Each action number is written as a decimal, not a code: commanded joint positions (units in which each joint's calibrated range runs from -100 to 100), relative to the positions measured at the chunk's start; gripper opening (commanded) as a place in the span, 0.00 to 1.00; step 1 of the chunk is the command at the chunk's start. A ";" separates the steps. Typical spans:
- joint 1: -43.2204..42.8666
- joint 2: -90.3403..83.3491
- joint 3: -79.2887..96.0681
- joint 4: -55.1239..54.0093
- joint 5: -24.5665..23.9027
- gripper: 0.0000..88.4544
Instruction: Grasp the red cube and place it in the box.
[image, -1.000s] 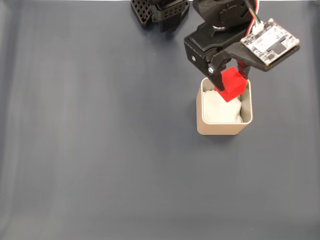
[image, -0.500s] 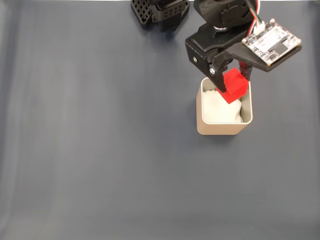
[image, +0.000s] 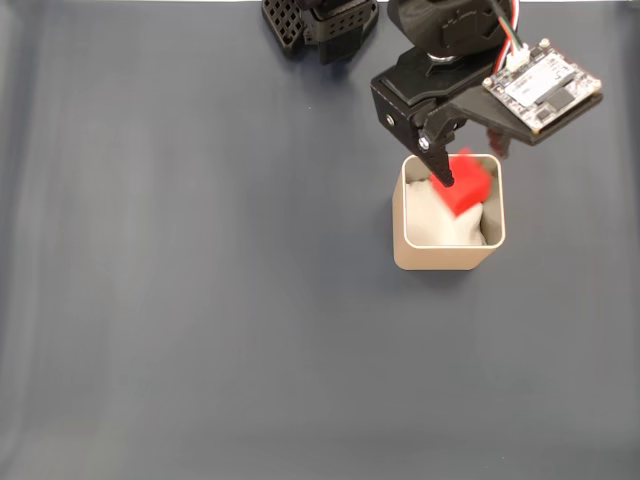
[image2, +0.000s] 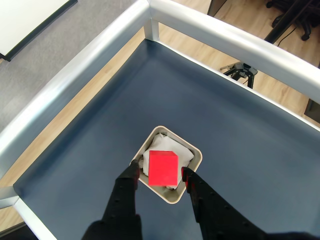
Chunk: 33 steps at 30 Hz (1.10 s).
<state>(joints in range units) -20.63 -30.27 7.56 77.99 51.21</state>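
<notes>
Fixed view: gripper sits over the box's rim at the box's 12 o'clock edge. Red cube shows motion-blurred just below the fingertips, over the white padding in the upper-right part of the box opening. Box stands on the dark blue mat, upright.

Wrist view: gripper has its two black fingers spread a little wider than the cube, a thin gap visible on each side (no contact seen). Red cube lies between the fingertips and slightly toward 12 o'clock from them, its top face square to the camera, over the padding inside the box. Whether the cube already rests on the padding cannot be told. Grey rails frame the mat at 10 and 1 o'clock.
</notes>
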 joint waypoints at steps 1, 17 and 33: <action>0.15 -0.93 -0.81 -1.13 -0.54 0.35; 1.21 -1.27 -0.27 -1.37 -0.88 0.57; 1.14 -1.97 0.74 -2.11 -1.07 0.61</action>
<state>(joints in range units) -19.73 -30.27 8.47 76.69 50.18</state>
